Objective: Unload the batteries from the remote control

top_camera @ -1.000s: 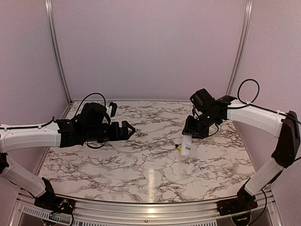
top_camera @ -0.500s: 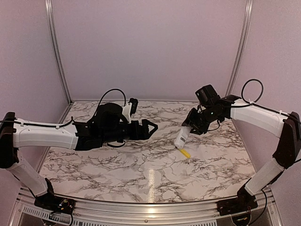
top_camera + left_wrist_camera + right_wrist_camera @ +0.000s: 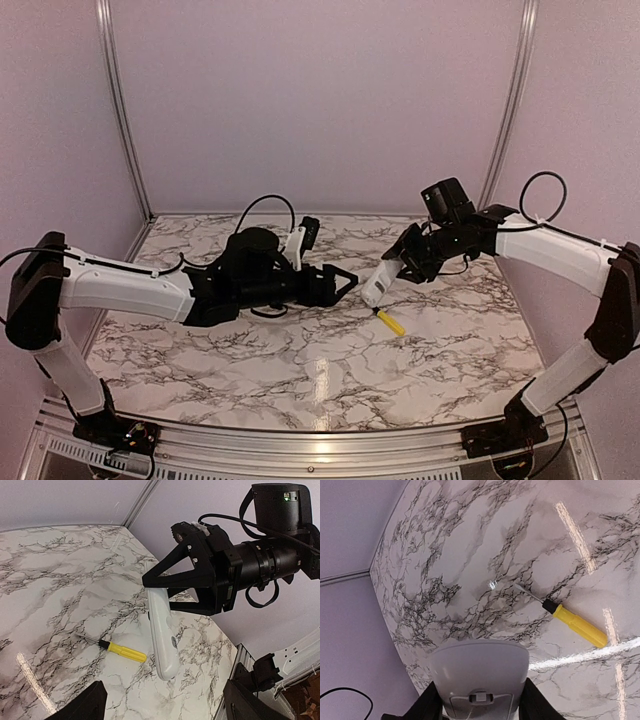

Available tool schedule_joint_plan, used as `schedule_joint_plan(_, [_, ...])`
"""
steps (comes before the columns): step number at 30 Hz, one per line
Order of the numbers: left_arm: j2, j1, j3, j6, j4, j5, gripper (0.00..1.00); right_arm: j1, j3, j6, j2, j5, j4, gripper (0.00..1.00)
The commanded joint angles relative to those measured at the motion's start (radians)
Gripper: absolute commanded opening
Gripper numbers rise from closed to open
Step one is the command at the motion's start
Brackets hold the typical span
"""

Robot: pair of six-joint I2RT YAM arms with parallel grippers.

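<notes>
The remote control [image 3: 375, 285] is a slim white bar that my right gripper [image 3: 398, 264] is shut on, holding it tilted above the table with its free end pointing down and left. In the left wrist view the remote [image 3: 162, 635] hangs from the right gripper [image 3: 159, 592]. In the right wrist view the remote [image 3: 479, 672] fills the space between the fingers [image 3: 427, 705], and a latched cover shows on its face. My left gripper [image 3: 345, 283] is open and empty, just left of the remote's free end. No batteries show.
A yellow-handled screwdriver [image 3: 390, 322] lies on the marble table below the remote; it also shows in the left wrist view [image 3: 122, 651] and the right wrist view [image 3: 575, 625]. A tiny shiny piece [image 3: 492, 584] lies near its tip. Purple walls enclose the table.
My left arm has reached right, bringing its open gripper close to the remote. My right gripper has raised the remote and swung it leftward, uncovering the screwdriver.
</notes>
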Motion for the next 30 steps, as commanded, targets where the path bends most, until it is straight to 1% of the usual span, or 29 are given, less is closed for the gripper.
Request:
schedule_joint_plan(1, [0.065, -0.013, 0.058, -0.002, 0.073, 0.062, 0.85, -0.007, -0.005, 0.135, -0.039, 0.014, 0.046, 0.31])
schedule_joint_plan(9, [0.174, -0.031, 0.158, -0.009, 0.091, 0.104, 0.82, -0.007, -0.016, 0.18, -0.067, 0.006, 0.062, 0.3])
schedule_joint_plan(14, [0.232, -0.031, 0.215, -0.033, 0.095, 0.102, 0.79, -0.006, -0.037, 0.218, -0.088, -0.002, 0.079, 0.3])
schedule_joint_plan(20, [0.246, -0.037, 0.236, -0.036, 0.108, 0.063, 0.68, -0.006, -0.071, 0.262, -0.113, -0.021, 0.107, 0.3])
schedule_joint_plan(25, [0.26, -0.039, 0.25, -0.035, 0.106, 0.058, 0.61, -0.006, -0.09, 0.285, -0.136, -0.023, 0.116, 0.3])
schedule_joint_plan(27, [0.265, -0.04, 0.254, -0.036, 0.104, 0.064, 0.59, -0.007, -0.096, 0.293, -0.141, -0.024, 0.122, 0.3])
schedule_joint_plan(30, [0.277, -0.04, 0.256, -0.056, 0.105, 0.07, 0.61, -0.007, -0.096, 0.303, -0.143, -0.03, 0.135, 0.29])
